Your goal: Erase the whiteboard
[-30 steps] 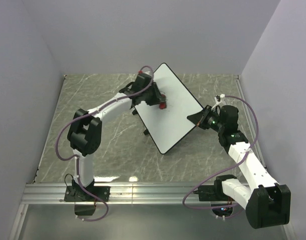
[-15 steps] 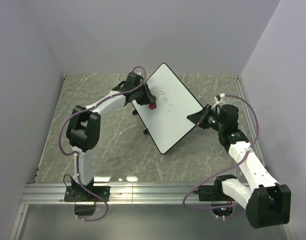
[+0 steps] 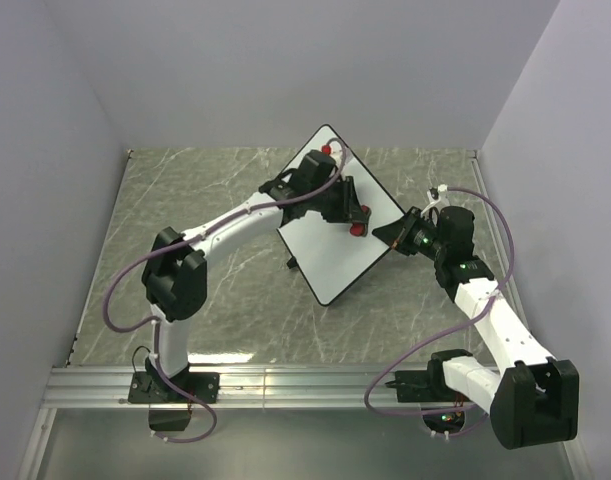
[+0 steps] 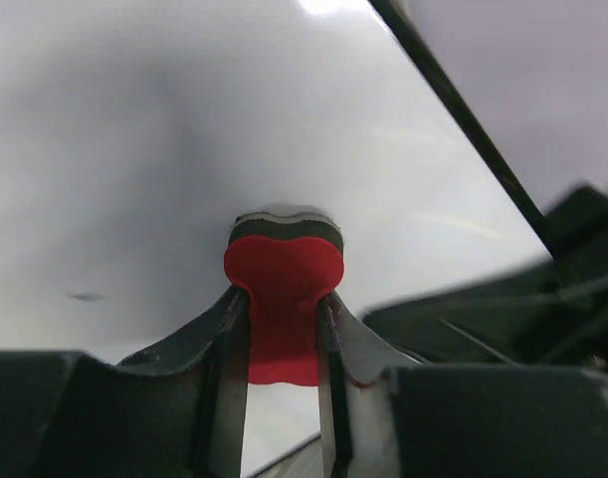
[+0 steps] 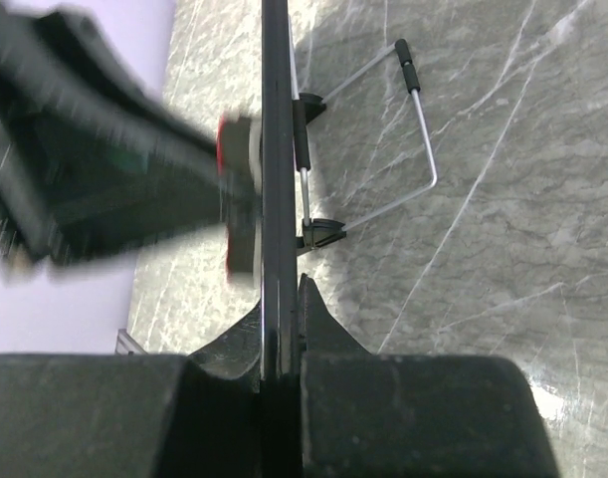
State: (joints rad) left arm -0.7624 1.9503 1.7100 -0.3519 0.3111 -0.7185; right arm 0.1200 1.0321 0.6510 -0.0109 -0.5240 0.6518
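The whiteboard (image 3: 330,265) stands tilted on its wire stand at the middle of the table. My left gripper (image 3: 354,222) is shut on the small red-and-black eraser (image 3: 358,229) and presses it against the board's right part. In the left wrist view the eraser (image 4: 284,264) sits between my fingers (image 4: 227,339), flat on the white surface (image 4: 134,149), with one small dark mark (image 4: 85,296) to the left. My right gripper (image 3: 395,236) is shut on the board's right edge. The right wrist view shows the board edge-on (image 5: 275,119) between that gripper's (image 5: 282,309) jaws.
The board's wire stand (image 5: 420,129) and black feet (image 5: 318,232) rest on the grey marble tabletop (image 3: 205,290) behind it. The left arm (image 3: 235,225) reaches across the board's upper face. Grey walls close in the table at left, back and right.
My left gripper swept the eraser from the board's upper left across to its right side. The scribble seen half a second ago no longer shows. The right gripper kept its hold.
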